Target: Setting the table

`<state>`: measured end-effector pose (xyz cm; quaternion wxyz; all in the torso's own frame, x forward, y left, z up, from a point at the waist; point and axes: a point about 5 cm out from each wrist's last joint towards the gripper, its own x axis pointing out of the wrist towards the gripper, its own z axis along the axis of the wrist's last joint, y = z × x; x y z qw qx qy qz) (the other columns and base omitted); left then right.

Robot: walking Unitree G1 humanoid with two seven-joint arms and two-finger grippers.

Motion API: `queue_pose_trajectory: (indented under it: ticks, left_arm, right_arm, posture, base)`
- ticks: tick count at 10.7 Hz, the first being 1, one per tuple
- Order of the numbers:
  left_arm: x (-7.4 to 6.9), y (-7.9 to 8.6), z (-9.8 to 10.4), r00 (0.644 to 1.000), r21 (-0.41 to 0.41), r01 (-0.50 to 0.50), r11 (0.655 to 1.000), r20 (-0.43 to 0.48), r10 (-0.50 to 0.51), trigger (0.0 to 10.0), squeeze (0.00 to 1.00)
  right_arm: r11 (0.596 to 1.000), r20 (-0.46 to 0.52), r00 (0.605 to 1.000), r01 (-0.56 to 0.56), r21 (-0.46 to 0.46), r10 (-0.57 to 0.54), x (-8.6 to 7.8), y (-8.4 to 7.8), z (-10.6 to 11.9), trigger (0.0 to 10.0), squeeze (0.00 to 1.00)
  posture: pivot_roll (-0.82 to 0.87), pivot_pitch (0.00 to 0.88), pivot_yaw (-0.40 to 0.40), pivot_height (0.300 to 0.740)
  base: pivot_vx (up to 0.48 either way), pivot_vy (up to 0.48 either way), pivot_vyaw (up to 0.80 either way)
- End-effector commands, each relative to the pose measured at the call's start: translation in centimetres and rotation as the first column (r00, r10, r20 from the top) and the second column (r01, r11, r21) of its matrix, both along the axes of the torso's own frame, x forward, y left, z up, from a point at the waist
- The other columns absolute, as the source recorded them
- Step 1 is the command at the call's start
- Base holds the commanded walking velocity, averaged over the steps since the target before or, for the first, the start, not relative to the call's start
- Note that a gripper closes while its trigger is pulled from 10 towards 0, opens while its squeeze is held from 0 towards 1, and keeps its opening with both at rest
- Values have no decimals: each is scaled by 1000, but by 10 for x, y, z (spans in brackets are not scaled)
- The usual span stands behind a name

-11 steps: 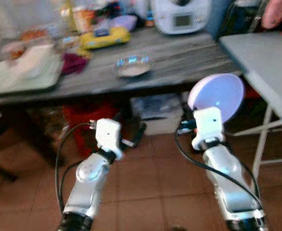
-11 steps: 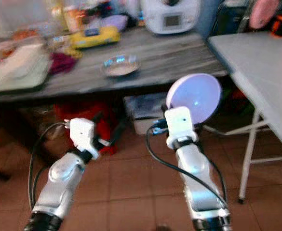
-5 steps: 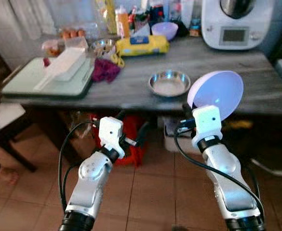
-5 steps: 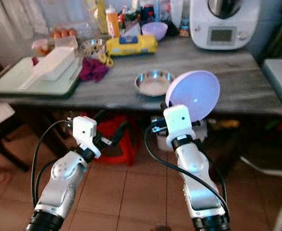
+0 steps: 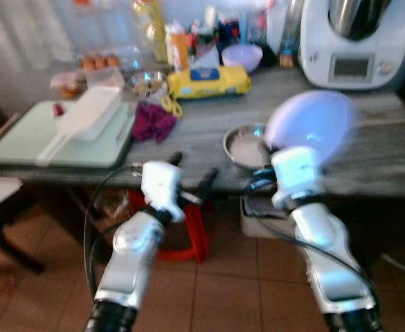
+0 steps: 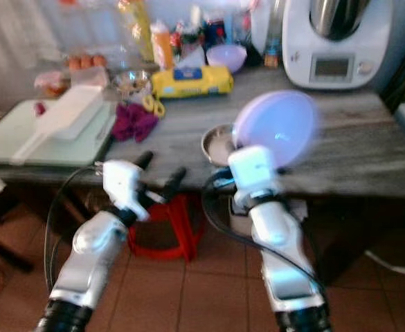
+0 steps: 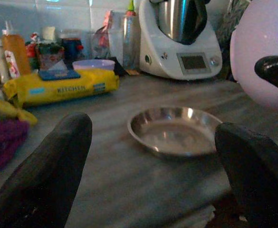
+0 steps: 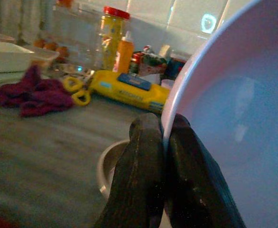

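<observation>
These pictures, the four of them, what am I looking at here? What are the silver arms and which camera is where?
It is a humanoid robot facing a kitchen counter. Two pictures come from its head, looking down at its silver arms. The other two come from cameras on its wrists, looking along its black fingers.

The right gripper pinches the rim of a pale lilac bowl, held on edge above the counter. The left gripper is open and holds nothing.

On the counter lie a steel bowl, a yellow packet, a purple cloth, a pale green tray, a small lilac bowl, bottles, and a white kitchen machine.
</observation>
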<state>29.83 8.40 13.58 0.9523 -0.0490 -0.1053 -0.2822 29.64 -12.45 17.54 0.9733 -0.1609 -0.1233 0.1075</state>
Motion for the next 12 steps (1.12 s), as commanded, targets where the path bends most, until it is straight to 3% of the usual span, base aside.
queue_pose_trajectory:
  ticks: [1, 4, 9, 12]
  left_arm:
    - [0, -7, 9, 1000, -13, 20, 1000, 24, -20, 10000, 0]
    - [0, -8, 12, 999, -18, 20, 1000, 28, -19, 10000, 0]
    - [-5, 1, 7, 1000, 24, 3, 1000, 28, -3, 10000, 0]
    - [-14, 14, -9, 1000, 64, -5, 998, -9, 6, 10000, 0]
  right_arm:
    - [1000, 68, 998, 2, -19, -1, -1, -3, 16, 10000, 0]
    - [999, 83, 996, -14, -44, 18, -1, 1, 19, 10000, 0]
    - [999, 71, 997, -14, -51, 17, -1, 0, 16, 10000, 0]
    - [995, 41, 997, -64, -76, 67, 1, 0, 12, 10000, 0]
  posture:
    - [-208, 58, 70, 740]
    - [-209, 60, 70, 740]
    - [-205, 61, 65, 740]
    - [-200, 65, 62, 740]
  base:
    - [416, 0, 0]
    - [391, 0, 0]
    - [0, 0, 0]
    - [0, 0, 0]
